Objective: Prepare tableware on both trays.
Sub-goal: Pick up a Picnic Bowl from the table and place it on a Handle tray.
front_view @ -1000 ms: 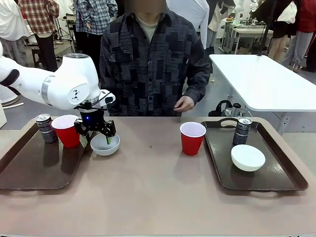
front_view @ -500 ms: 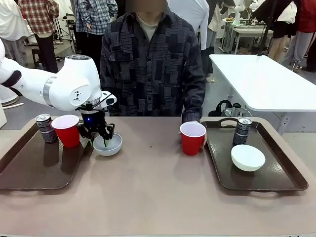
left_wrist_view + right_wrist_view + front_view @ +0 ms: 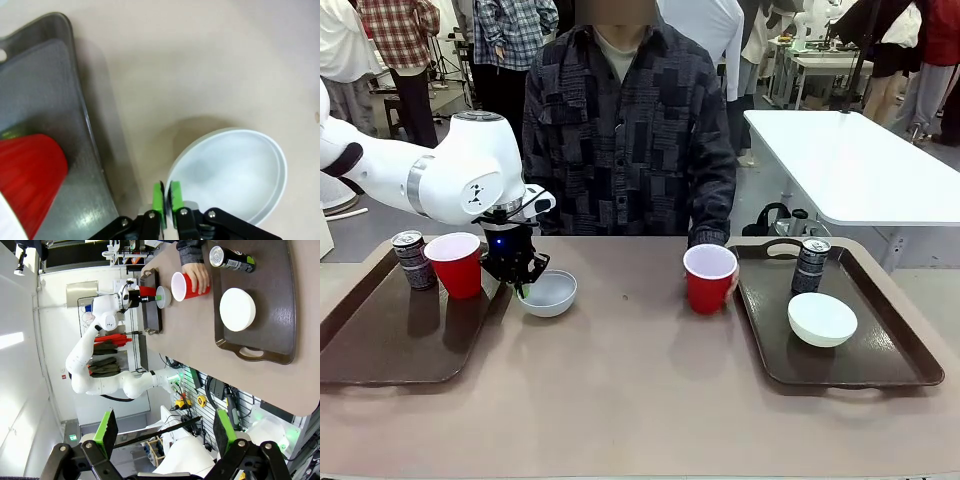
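Between the two trays, the rim of a white bowl is pinched by the left gripper, its green pads pressed on the wall. Just beside the claw, a red cup and can are seen on the left tray. Held high, the right gripper is spread wide.

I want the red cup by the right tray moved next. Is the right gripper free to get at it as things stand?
Probably not cleanly. The right gripper is open and held high above the table, but the person's hand is wrapped around the red cup beside the right tray, so the hand blocks a grasp.
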Controlling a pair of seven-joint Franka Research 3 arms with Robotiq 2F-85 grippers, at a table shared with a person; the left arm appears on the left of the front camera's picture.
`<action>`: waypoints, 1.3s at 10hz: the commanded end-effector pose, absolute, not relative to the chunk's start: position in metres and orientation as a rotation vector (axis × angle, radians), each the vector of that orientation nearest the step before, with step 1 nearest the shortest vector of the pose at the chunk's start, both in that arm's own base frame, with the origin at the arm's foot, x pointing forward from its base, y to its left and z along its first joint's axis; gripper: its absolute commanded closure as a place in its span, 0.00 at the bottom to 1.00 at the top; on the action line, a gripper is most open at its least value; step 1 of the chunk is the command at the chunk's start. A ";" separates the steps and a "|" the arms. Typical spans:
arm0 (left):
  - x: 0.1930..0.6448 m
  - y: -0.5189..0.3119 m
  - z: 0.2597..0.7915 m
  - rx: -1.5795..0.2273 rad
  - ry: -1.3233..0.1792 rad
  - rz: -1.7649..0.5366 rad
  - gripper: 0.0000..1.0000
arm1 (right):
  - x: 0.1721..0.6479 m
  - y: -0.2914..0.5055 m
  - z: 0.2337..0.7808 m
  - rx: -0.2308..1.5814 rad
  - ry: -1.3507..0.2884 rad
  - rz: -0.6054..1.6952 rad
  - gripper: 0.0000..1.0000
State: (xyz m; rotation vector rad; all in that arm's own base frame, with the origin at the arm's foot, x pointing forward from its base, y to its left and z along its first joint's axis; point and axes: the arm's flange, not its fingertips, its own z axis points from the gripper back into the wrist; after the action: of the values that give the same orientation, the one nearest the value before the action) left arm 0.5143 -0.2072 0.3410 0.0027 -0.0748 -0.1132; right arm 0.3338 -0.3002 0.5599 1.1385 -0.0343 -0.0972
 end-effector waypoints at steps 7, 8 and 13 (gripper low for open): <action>0.453 -0.183 0.450 -0.068 -0.019 -0.157 0.98 | 0.331 -0.298 0.556 1.122 -0.041 -0.096 0.00; 0.435 -0.171 0.463 -0.068 -0.033 -0.178 0.98 | 0.331 -0.298 0.556 1.122 -0.041 -0.096 0.00; 0.406 -0.068 0.460 -0.070 -0.068 -0.151 0.98 | 0.331 -0.298 0.556 1.122 -0.041 -0.096 0.00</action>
State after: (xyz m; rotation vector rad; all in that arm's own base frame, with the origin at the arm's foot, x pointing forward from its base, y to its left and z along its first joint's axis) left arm 0.4027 -0.0878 0.4651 -0.0543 -0.0366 -0.1465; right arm 0.3338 -0.3002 0.5595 1.1390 -0.0339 -0.0978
